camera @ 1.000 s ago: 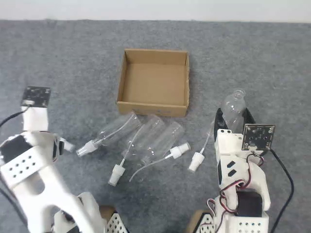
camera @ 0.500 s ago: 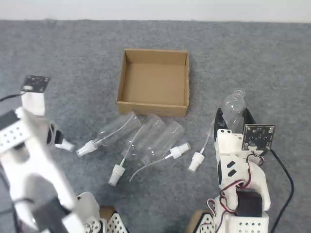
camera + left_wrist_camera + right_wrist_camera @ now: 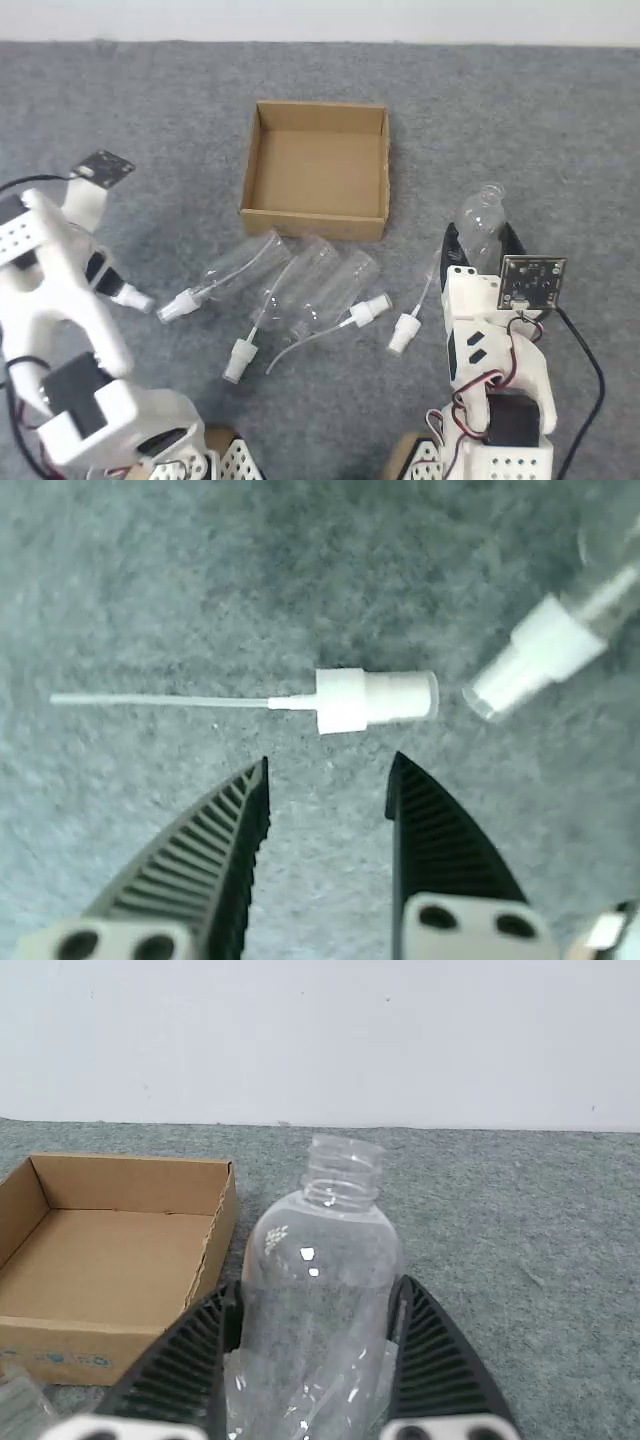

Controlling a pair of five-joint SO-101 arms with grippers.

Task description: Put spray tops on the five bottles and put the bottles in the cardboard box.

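- We find the left gripper [image 3: 330, 765] hanging over the grey counter [image 3: 150, 580], its two fingers apart and nothing between them.
- Just ahead of its fingertips a loose spray top [image 3: 375, 698] lies on its side. The thin dip tube is stretched flat along the counter, and the gripper does not touch it.
- Just past the head of that top we note the white nozzle end of a capped bottle [image 3: 535, 655], close to the loose top but apart from it.
- From the high view, that bottle lies on the counter beside two uncapped bottles. All three are between the two grippers, their necks pointing away from the box.
- We find the right gripper [image 3: 318, 1295] clamped on a clear bottle [image 3: 325, 1210]. The bottle stands upright between the fingers and rises above their tips, its neck open and bare.
- The cardboard box [image 3: 110, 1250] sits ahead of the right gripper and off to its left, open side up and apart from it.
- Another loose spray top [image 3: 405, 330] lies on the counter near the right gripper's left side.
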